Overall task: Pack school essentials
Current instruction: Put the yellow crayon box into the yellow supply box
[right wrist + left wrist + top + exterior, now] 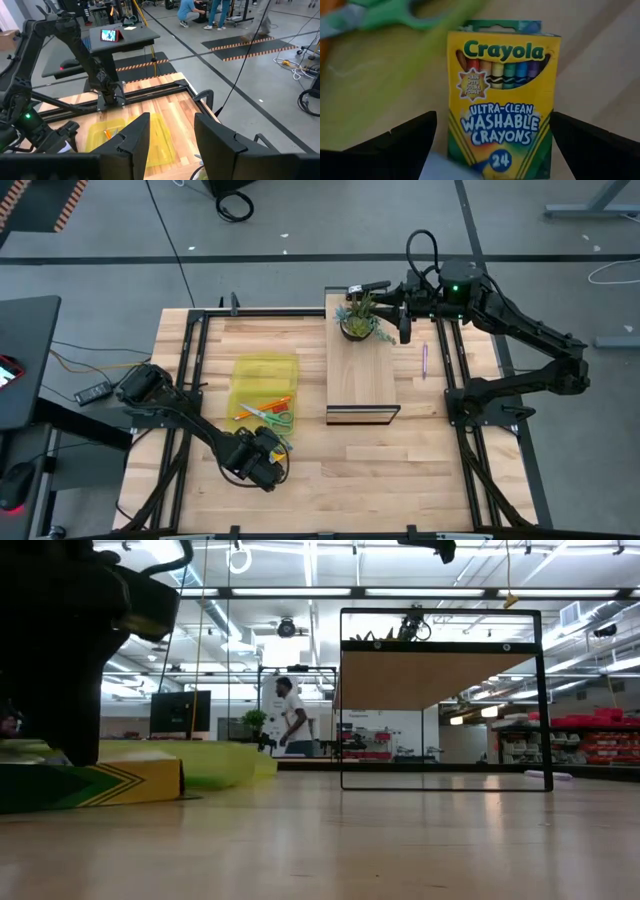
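**Left jaws over the crayon box**

I had the left gripper (262, 463) low at the near edge of the counter (420, 470), just beside the yellow case (264, 388). Through its wrist camera I saw the crayon box (501, 100) lying flat on the wood, with the jaws spread wide to either side of it and not touching it. The green-handled scissors (276, 417) and the orange pencil (270, 405) lay in the case. The right gripper (404, 323) hung by the potted plant (358, 318) on the raised wooden shelf (362, 375), its jaws parted and holding nothing. The purple pen (424, 360) lay on the counter right of the shelf.
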Tool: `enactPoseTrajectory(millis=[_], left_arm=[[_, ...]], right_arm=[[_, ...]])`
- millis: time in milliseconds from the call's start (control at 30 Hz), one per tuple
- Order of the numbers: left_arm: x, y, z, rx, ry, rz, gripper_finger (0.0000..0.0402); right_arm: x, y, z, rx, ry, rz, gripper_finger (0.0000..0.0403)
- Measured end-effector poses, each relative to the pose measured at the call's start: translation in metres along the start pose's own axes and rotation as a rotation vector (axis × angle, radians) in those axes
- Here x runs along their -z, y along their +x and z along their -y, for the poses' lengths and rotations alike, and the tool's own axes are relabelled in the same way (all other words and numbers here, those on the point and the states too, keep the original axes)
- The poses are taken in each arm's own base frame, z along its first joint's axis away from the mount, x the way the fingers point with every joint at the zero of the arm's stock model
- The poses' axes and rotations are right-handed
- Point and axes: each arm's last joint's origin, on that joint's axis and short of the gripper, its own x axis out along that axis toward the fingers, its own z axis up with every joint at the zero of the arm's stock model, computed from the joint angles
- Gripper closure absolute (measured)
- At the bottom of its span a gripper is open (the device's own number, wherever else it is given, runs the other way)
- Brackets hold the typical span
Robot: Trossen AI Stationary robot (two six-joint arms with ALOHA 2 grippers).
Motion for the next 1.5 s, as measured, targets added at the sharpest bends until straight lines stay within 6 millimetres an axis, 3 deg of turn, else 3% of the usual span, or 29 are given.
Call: enactPoseTrajectory(millis=[533,833,1100,1500], left_arm=[[-0.007,0.015,-0.004,0.038,-0.023,0.008,0.0004],[-0.007,0.015,-0.003,0.054,-0.019,-0.010,0.0034],[-0.007,0.014,0.000,0.082,-0.026,-0.019,0.0089],[-0.010,0.013,-0.001,0.095,-0.029,-0.049,0.0220]], right_arm=[[0.000,0.000,0.000,0.000,0.000,0.000,0.0243],[0.000,0.000,0.000,0.000,0.000,-0.001,0.0243],[0.000,0.000,0.000,0.000,0.000,-0.001,0.0243],[0.000,0.000,0.000,0.000,0.000,-0.001,0.0243]])
